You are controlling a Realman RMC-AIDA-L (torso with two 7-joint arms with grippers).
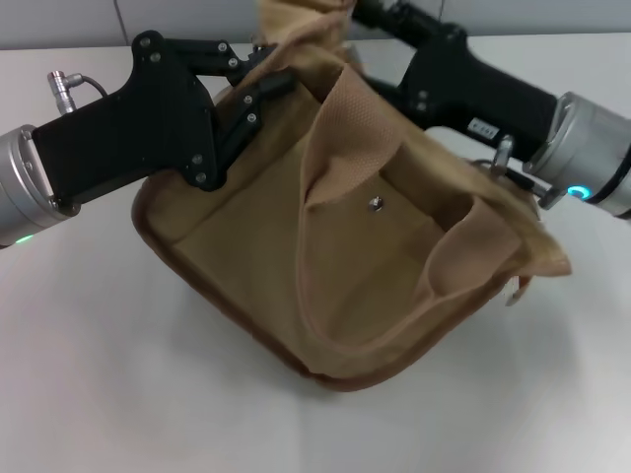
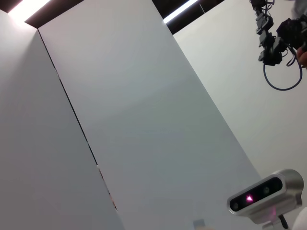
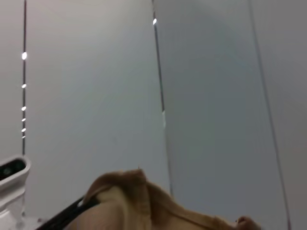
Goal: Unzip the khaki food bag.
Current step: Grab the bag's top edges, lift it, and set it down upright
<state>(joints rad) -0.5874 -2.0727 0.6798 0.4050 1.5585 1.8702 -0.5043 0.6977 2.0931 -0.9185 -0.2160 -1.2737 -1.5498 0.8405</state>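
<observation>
The khaki food bag [image 1: 325, 266] is held tilted above the white table, front pocket with its silver snap [image 1: 376, 204] facing up and one tan handle [image 1: 345, 118] arched over it. My left gripper [image 1: 258, 87] reaches in from the left, shut on the bag's top edge at the back left corner. My right gripper [image 1: 347, 18] comes in from the upper right; its tip is hidden behind bunched tan fabric [image 1: 296, 22] raised at the bag's top. That fabric also shows in the right wrist view [image 3: 139, 203]. The zipper is hidden.
The white table [image 1: 118, 394] spreads around the bag, with open surface in front and to the left. The left wrist view shows white wall panels [image 2: 144, 110] and a grey camera unit [image 2: 268, 194].
</observation>
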